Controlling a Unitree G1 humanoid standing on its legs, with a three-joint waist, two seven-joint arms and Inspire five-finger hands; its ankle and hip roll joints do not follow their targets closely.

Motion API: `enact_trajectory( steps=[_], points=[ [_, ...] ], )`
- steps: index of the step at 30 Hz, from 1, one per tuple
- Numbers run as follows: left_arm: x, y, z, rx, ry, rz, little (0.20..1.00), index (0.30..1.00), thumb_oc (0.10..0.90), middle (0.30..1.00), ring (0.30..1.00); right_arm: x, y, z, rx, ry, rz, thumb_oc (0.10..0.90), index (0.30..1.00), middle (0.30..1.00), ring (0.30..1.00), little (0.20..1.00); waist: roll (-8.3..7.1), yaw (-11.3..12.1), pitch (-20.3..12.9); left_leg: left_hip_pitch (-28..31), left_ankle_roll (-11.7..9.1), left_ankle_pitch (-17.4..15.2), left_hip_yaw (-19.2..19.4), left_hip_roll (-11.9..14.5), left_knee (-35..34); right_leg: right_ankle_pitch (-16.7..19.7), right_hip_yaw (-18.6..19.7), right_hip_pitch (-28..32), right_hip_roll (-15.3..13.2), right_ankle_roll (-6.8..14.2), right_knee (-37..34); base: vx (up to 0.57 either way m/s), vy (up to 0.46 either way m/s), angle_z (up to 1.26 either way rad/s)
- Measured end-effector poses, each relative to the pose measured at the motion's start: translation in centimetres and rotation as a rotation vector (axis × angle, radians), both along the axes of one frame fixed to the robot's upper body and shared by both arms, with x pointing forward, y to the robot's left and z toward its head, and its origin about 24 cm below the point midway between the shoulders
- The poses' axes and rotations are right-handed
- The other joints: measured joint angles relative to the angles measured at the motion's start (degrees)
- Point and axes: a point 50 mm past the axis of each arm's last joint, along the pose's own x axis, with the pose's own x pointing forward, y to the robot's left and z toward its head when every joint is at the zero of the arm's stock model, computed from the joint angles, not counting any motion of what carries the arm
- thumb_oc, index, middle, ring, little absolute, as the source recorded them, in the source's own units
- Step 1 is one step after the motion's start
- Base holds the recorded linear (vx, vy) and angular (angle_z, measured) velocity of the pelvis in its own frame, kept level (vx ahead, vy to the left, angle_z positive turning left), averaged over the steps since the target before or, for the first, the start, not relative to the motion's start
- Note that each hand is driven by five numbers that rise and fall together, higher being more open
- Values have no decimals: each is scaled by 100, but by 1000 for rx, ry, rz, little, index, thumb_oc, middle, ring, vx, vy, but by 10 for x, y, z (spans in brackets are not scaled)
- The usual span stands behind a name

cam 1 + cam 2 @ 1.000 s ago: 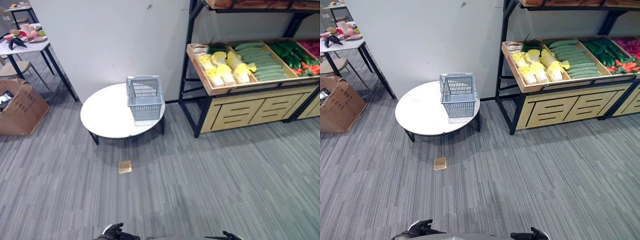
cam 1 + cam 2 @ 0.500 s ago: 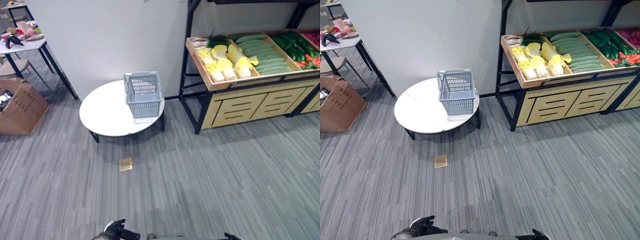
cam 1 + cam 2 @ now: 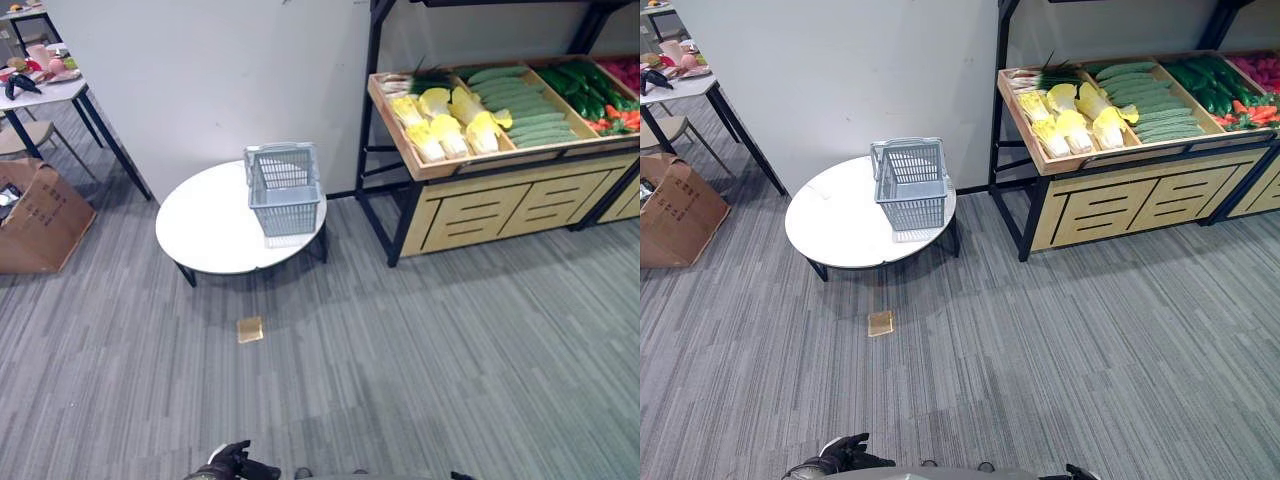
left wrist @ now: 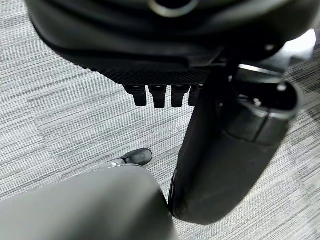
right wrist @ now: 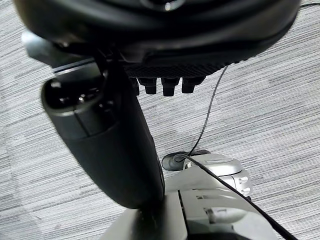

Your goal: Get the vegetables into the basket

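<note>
The vegetables lie in a sloped wooden display crate (image 3: 470,165) on a black-framed shelf stand: pale yellow-white cabbages (image 3: 445,120) in the crate's left compartment, with a bunch of green onions (image 3: 425,80) at that compartment's back edge, long green cucumbers (image 3: 520,105) in the compartment beside them, then darker green vegetables (image 3: 580,95) and a few red ones (image 3: 620,118) farthest from the cabbages. Under the crate the stand has a light wooden cabinet front with slotted panels (image 3: 480,215).

To the left of the crate, well apart from it, a grey plastic mesh basket (image 3: 285,188) with its handles folded down stands upright on the right part of a low round white table (image 3: 210,225), against a white wall panel. On the grey striped carpet in front of that table lies a small tan square piece (image 3: 250,329). Farther left of the table sits a brown cardboard box (image 3: 38,218), and behind the box a white rectangular table (image 3: 45,95) with assorted small items on it.

The left hand (image 3: 232,465) hangs low, far from the crate, its fingers (image 4: 155,95) side by side and relaxed, the thumb apart from them, holding nothing. The right hand (image 5: 110,140) likewise hangs over the carpet, its fingers (image 5: 170,86) in a loose row and its thumb apart, holding nothing.
</note>
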Motion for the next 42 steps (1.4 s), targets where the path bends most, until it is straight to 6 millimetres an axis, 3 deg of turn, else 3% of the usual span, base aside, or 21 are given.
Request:
enact_trajectory(
  steps=[6, 20, 26, 28, 29, 30, 31, 33, 36, 38, 40, 42],
  points=[
    [8, -6, 1, -26, -19, 15, 1000, 1000, 900, 1000, 1000, 8, -8, 3, -19, -18, 8, 900, 1000, 1000, 1000, 1000, 177, -15, 150, -201, -32, 49, 2, 23, 4, -6, -4, -243, 18, -5, 120, 3, -60, 0],
    [8, -12, 0, -58, -22, 43, 1000, 1000, 900, 1000, 1000, -2, -20, 5, -51, 33, 28, 900, 1000, 1000, 1000, 1000, 299, -68, 250, -180, -150, 33, -101, 122, 86, -38, -67, -170, 114, -185, 167, 40, -60, 2],
    [6, -12, -1, -60, -18, 52, 1000, 1000, 900, 1000, 1000, -4, -19, 5, -47, 36, 22, 900, 1000, 1000, 1000, 1000, 320, -141, 267, -209, -209, 45, -162, 138, 119, -109, -111, -171, 149, -167, 200, 17, -54, 6],
    [10, -7, 1, -55, -38, 77, 1000, 1000, 900, 1000, 1000, -1, -13, 3, -32, 22, 13, 900, 1000, 1000, 1000, 1000, 169, -123, 361, -400, -399, 43, -177, 60, 529, -210, -105, -248, 63, -304, 300, -64, -106, 6],
    [22, -4, 5, -66, -82, 138, 1000, 1000, 900, 1000, 1000, 5, -11, 3, -23, -1, 7, 900, 1000, 1000, 1000, 1000, 20, -27, 478, -970, -453, 56, -326, -83, 1406, -290, -71, -514, -59, -374, 617, -18, -96, 5],
    [32, -3, 8, -75, -116, 170, 1000, 1000, 900, 1000, 1000, 9, -11, 4, -23, -10, 7, 900, 1000, 1000, 1000, 1000, -115, 45, 602, -1319, -613, 112, -392, -182, 1980, -316, -58, -645, -195, -398, 789, 72, -79, 3],
    [35, -2, 9, -83, -130, 194, 1000, 1000, 900, 1000, 1000, 9, -12, 4, -28, -9, 8, 900, 1000, 1000, 1000, 1000, -188, 114, 663, -1493, -639, 68, -399, -188, 2298, -264, -65, -633, -257, -414, 775, 148, -52, -2],
    [36, -2, 9, -99, -139, 236, 1000, 1000, 900, 1000, 1000, 8, -15, 5, -38, -4, -1, 900, 1000, 1000, 1000, 1000, -158, 156, 684, -1681, -641, 41, -480, -116, 2633, -322, -49, -557, -236, -471, 774, 200, -4, 7],
    [33, -4, 8, -122, -133, 305, 1000, 1000, 900, 1000, 1000, 7, -18, 6, -39, -13, -60, 900, 1000, 1000, 1000, 1000, -140, 159, 717, -1638, -579, 2, -399, -35, 1531, -326, 18, -561, -253, -485, 680, 324, 56, 0],
    [33, -9, 7, -144, -129, 323, 1000, 1000, 900, 1000, 1000, 12, -26, 9, -58, -29, -69, 900, 1000, 1000, 1000, 1000, 75, 214, 776, -1607, -823, 268, -545, 14, -58, -308, 192, -365, -169, -465, 491, 382, 91, 3],
    [35, -16, 6, -174, -141, 350, 1000, 1000, 900, 1000, 1000, 11, -35, 11, -79, -28, -94, 900, 1000, 1000, 1000, 1000, 208, 301, 822, -1820, -909, 370, -906, 38, -60, -310, 317, -211, -102, -443, 365, 521, 138, -39],
    [35, -20, 6, -203, -154, 424, 1000, 1000, 900, 1000, 1000, 17, -42, 15, -95, -42, -122, 900, 1000, 1000, 1000, 1000, 315, 561, 776, -1900, -897, 381, -478, 268, -53, -468, 818, -105, -113, -314, 378, 598, 198, -116]
  ],
)
